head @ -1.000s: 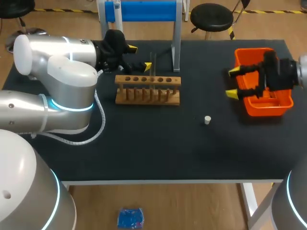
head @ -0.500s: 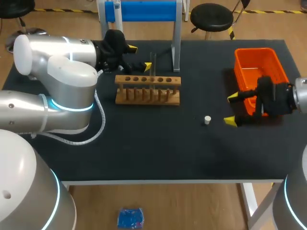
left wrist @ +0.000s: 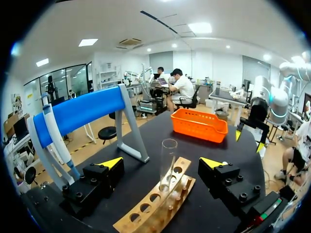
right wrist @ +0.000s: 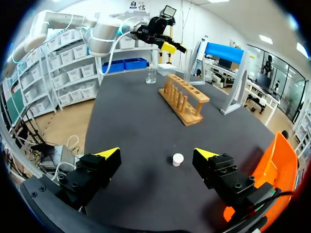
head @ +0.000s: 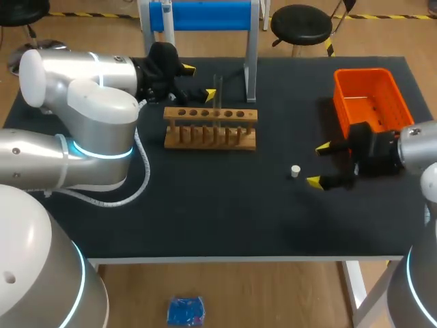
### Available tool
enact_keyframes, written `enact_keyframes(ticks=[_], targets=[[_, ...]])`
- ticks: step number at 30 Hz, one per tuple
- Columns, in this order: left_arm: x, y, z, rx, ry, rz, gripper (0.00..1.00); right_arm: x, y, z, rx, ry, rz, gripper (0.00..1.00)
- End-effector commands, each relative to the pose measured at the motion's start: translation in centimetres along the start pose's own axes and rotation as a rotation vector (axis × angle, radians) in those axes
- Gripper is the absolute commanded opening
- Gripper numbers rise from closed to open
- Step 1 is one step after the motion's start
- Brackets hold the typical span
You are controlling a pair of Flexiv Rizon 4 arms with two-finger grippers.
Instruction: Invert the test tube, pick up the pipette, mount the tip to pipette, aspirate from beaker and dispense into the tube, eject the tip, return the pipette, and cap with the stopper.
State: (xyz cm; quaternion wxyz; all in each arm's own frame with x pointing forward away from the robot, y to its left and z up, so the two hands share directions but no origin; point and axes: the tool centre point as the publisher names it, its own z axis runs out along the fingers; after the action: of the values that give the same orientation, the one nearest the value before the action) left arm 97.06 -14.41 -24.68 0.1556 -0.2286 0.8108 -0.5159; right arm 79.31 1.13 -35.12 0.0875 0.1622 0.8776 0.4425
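Note:
A clear test tube [head: 218, 90] stands mouth-up in the wooden rack [head: 210, 128]. My left gripper [head: 199, 81] is open short of it; in the left wrist view the test tube [left wrist: 167, 162] stands beyond the wide-apart fingers of the left gripper [left wrist: 161, 164], touching neither. The white stopper [head: 295, 171] lies on the black table. My right gripper [head: 318, 164] is open just to its right, low over the table. In the right wrist view the stopper [right wrist: 178, 159] lies a little ahead of the open right gripper [right wrist: 157, 154]. The pipette [left wrist: 54, 138] hangs on the blue stand [left wrist: 80, 114].
An orange bin [head: 372, 102] sits at the table's far right, just behind my right arm. The blue stand [head: 201, 15] is behind the rack. A glass beaker [right wrist: 150, 74] stands beyond the rack [right wrist: 184, 99] in the right wrist view.
My right gripper has moved from over the orange bin down and left, ending beside the stopper. The left arm and the test tube have not moved.

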Motion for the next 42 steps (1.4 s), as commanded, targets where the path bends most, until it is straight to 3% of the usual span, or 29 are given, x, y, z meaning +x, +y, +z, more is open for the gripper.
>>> enact_keyframes(ticks=[1,9,33,42], targets=[[0.0,0.0,0.0,0.000,0.002,0.000,1.00,-1.1,-0.1,1.2,-0.004,0.033,-0.006,1.00],[0.0,0.0,0.0,0.000,0.002,0.000,1.00,-2.7,-0.7,1.9,0.011,0.088,0.011,1.00],[0.0,0.0,0.0,0.000,0.002,0.000,1.00,-2.7,-0.7,1.9,0.011,0.088,0.011,1.00],[0.0,0.0,0.0,0.000,0.002,0.000,1.00,-3.1,-0.5,3.2,0.011,0.095,0.009,1.00]])
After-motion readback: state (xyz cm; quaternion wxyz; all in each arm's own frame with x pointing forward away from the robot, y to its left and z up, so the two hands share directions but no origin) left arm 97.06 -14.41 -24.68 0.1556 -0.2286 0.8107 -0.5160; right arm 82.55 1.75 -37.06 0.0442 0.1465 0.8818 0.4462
